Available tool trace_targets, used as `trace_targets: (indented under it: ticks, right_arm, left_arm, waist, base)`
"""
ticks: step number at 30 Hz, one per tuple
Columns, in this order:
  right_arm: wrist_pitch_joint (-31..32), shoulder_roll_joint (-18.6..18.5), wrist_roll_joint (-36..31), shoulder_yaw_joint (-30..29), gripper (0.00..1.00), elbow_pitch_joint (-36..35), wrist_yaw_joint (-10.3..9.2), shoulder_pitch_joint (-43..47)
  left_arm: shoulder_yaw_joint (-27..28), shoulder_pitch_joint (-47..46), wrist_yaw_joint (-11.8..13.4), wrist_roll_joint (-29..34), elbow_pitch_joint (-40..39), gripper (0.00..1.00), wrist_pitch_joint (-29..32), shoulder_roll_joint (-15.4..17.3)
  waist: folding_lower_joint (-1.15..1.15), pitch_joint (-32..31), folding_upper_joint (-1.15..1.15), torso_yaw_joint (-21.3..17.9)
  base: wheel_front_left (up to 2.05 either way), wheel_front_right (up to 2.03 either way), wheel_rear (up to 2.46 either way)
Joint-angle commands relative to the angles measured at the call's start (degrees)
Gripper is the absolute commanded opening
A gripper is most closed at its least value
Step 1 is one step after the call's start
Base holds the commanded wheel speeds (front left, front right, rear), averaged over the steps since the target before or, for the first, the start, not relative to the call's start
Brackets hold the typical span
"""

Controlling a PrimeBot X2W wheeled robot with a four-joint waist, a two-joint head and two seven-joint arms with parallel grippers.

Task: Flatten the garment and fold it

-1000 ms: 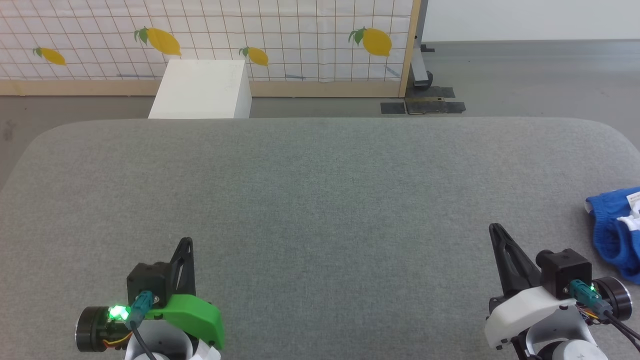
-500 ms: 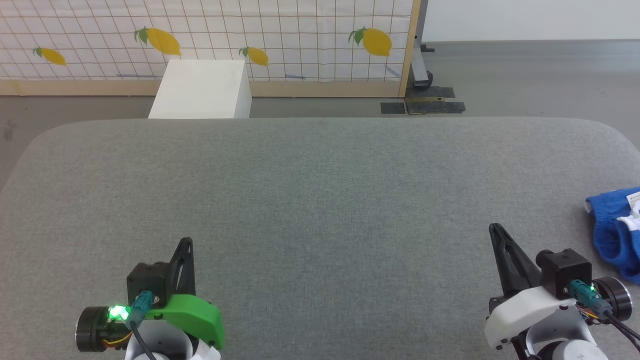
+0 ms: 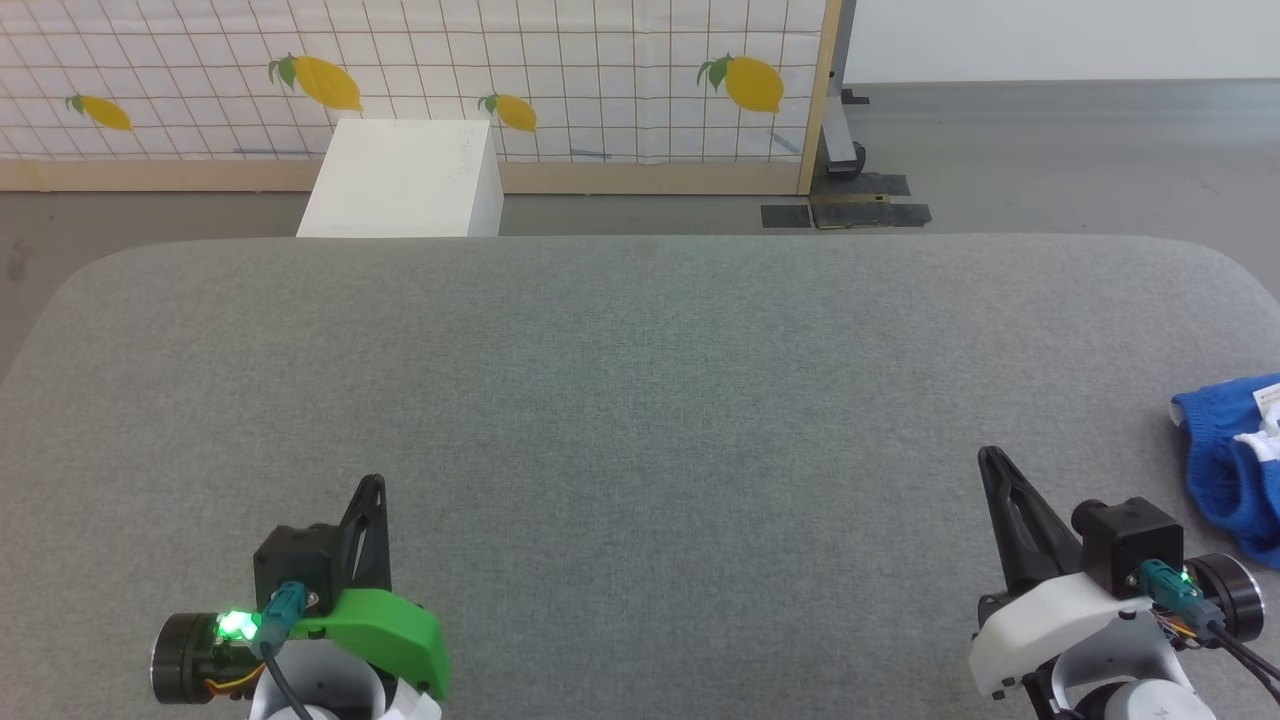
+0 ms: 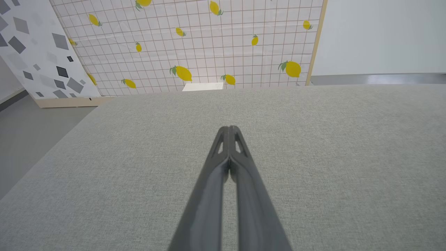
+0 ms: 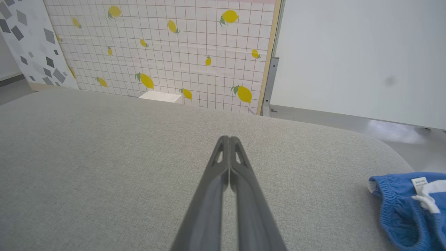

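Observation:
The garment [image 3: 1225, 470], bright blue fabric with white trim and a small white label, lies bunched at the right edge of the grey padded table [image 3: 640, 380], partly cut off by the head view's border. In the right wrist view the garment [image 5: 404, 209] sits low at the right. My right gripper [image 3: 988, 456] hovers at the lower right, shut and empty, a short way left of the garment. At the lower left my left gripper [image 3: 373, 482] is shut too, holding nothing. Both wrist views show the closed left gripper [image 4: 229, 128] and right gripper [image 5: 229, 138] over bare grey cloth.
A white box [image 3: 405, 180] stands on the floor beyond the table's far edge. Behind it rises a lemon-patterned grid panel [image 3: 560, 70] with a wooden frame. Black tape patches [image 3: 845, 213] mark the grey floor at the far right.

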Motion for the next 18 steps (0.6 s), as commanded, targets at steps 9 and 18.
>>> trace_targets:
  ticks: [9,18]
  right_arm:
    - [0.01,0.13,-0.44,0.14,0.00,-0.34,-0.09,-1.06]
    - [0.01,0.13,-0.44,0.14,0.00,-0.34,-0.09,-1.06]
  left_arm:
    - [0.07,-1.04,0.38,0.74,-0.16,0.00,0.08,-0.28]
    - [0.07,-1.04,0.38,0.74,-0.16,0.00,0.08,-0.28]
  waist:
    - [0.00,0.00,0.00,0.00]
    - [0.00,0.00,0.00,0.00]
  base:
    - [0.00,0.00,0.00]
    - [0.00,0.00,0.00]
